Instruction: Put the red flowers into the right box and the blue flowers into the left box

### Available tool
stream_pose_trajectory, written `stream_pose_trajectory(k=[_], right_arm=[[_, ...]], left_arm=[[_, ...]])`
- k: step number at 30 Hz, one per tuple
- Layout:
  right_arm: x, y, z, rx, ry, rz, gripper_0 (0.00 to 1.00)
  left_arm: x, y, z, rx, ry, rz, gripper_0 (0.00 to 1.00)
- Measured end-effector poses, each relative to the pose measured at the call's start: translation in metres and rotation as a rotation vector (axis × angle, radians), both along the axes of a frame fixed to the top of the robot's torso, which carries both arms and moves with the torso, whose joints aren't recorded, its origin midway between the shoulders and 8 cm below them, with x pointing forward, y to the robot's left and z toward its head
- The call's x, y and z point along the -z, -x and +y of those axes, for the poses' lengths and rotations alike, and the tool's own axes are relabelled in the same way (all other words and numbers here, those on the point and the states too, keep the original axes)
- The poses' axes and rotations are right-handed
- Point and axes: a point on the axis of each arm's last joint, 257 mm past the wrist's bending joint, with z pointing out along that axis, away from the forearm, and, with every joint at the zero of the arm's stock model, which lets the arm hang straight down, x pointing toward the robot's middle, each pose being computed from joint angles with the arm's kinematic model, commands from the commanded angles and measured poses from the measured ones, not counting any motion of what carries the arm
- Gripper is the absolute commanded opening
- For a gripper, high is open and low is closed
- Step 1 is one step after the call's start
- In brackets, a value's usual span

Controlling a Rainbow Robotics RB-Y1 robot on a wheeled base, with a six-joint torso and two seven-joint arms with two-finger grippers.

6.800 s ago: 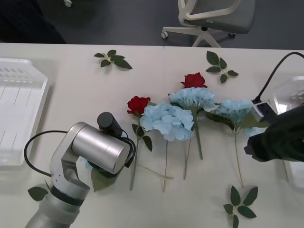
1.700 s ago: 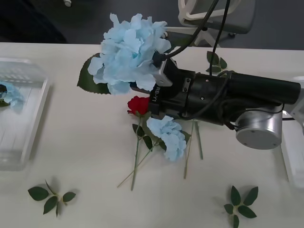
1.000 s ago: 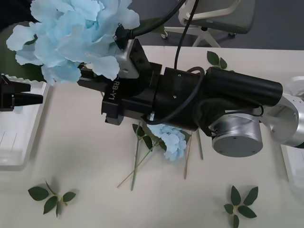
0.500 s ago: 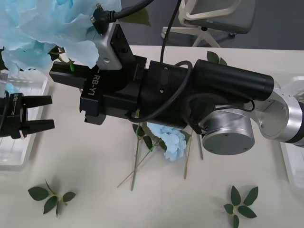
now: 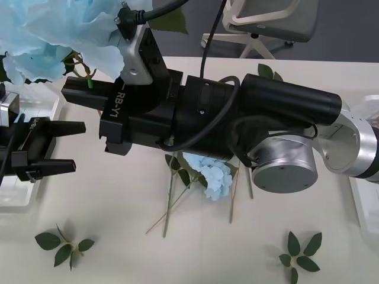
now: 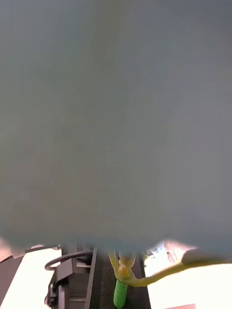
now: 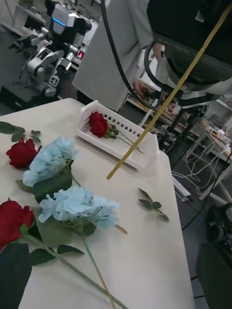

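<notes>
With our right gripper (image 5: 80, 94) clamped on the stem of a fluffy pale-blue artificial hydrangea (image 5: 56, 29) above its jaws, and our left gripper (image 5: 62, 148) spread empty just below, we risk a collision during the handover.

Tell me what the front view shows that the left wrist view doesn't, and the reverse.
Front only: the bloom of the held blue hydrangea gripped by the right end effector, and the left box. Left wrist only: a red rose lying in the right box, and loose red roses. Both: the open left end effector and a tabletop blue hydrangea.
</notes>
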Motion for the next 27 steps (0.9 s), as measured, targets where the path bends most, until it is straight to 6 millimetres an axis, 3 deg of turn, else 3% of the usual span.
stream_pose_trajectory(k=[7,16,27], right_arm=[[0.000,0.000,0.000,-0.002,-0.001,0.011,0.00],[0.000,0.000,0.000,-0.006,-0.004,0.037,0.00],[0.000,-0.001,-0.001,-0.008,-0.006,0.054,0.00]], left_arm=[[-0.020,-0.007,-0.018,0.054,-0.011,-0.059,1.00],[-0.050,-0.014,-0.057,0.140,0.031,-0.131,1.00],[-0.056,0.003,-0.093,0.221,0.055,-0.173,1.00]])
